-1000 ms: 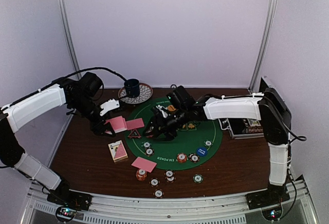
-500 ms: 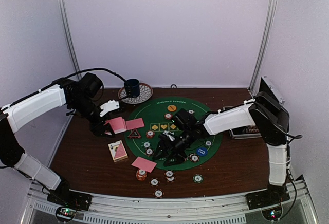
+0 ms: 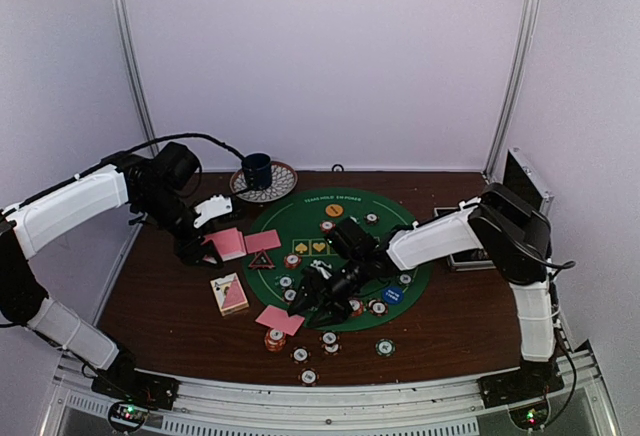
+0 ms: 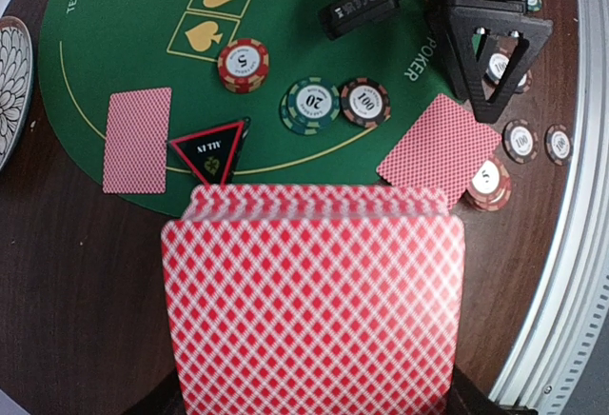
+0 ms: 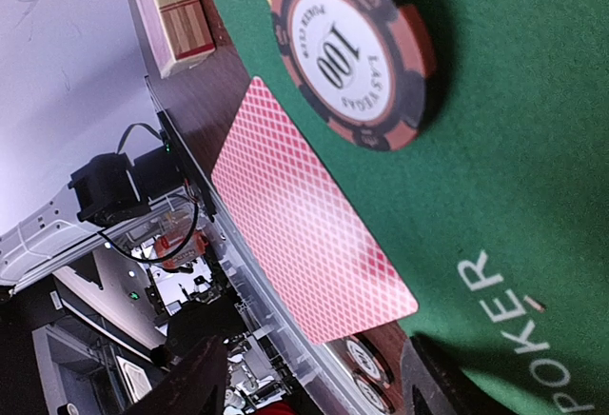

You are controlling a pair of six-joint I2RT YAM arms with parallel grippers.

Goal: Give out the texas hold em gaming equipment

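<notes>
Pink single cards (image 4: 137, 139): two; chips (image 4: 243, 63) maybe thirteen; left hand (image 3: 208, 243) grips deck (image 4: 314, 301).

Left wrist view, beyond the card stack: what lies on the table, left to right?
Lone face-down card → black triangle → green 20 chip → 100 chip → angled face-down card

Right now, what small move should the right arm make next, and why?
Probably lower the right fingers and close on the pink-backed card straddling the green mat's near edge: they're spread open and empty right over it, while the left arm holds the deck.
</notes>
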